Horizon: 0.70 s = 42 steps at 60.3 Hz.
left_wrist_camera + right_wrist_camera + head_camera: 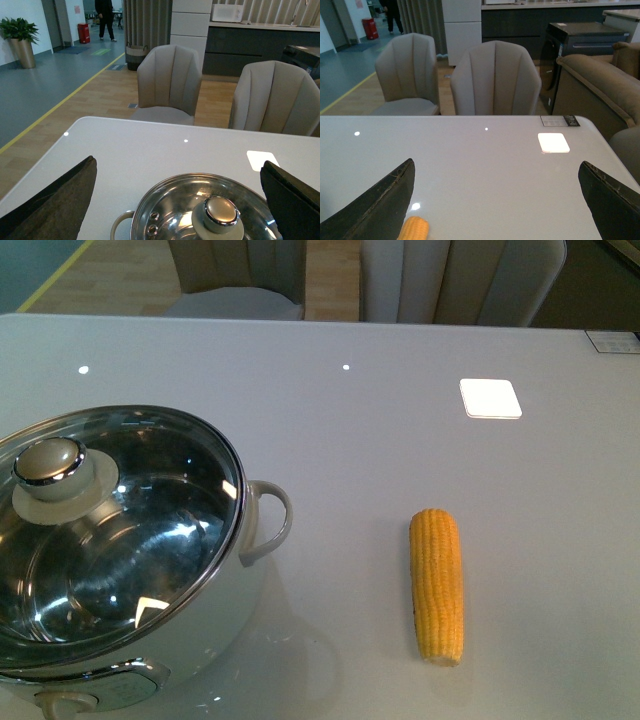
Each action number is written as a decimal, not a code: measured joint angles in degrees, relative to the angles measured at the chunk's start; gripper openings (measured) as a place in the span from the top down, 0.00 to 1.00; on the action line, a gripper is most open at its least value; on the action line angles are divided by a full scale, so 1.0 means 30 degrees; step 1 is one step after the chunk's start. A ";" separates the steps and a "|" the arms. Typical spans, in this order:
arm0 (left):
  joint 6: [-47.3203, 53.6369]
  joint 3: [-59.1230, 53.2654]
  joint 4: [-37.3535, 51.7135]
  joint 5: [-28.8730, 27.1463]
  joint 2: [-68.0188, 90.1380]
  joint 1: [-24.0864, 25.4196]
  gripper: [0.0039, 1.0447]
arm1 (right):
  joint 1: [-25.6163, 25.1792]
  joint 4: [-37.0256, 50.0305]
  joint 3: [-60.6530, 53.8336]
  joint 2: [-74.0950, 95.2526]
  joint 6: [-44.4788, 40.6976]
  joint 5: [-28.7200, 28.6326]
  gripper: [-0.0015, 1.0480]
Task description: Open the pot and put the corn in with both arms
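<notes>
The pot (235, 585) stands at the front left of the white table, its glass lid (150, 530) on it with a cream-silver knob (50, 465). The corn (437, 583) lies on the table to its right, lengthwise away from me. Neither arm shows in the front view. In the left wrist view my open left gripper (180, 200) hangs above the pot (160, 200), its fingers (55, 200) spread either side of the knob (220, 212). In the right wrist view my open right gripper (497, 200) is empty above the table; the corn's tip (414, 229) shows by one finger (380, 205).
Two beige chairs (170, 82) stand at the table's far edge (300, 320). A bright light reflection (490, 398) lies on the tabletop at the back right. A sofa (600, 85) stands beyond the table's right side.
</notes>
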 joint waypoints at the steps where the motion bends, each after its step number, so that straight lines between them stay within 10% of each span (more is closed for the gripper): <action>1: 0.0000 0.0000 0.0000 0.0000 -0.0007 0.0000 0.06 | 0.0000 0.0000 0.0000 0.0000 0.0000 0.0000 0.08; 42: 0.0080 0.0066 -0.0226 0.0270 0.0117 0.0073 0.06 | 0.0000 0.0000 0.0000 0.0000 0.0000 0.0000 0.08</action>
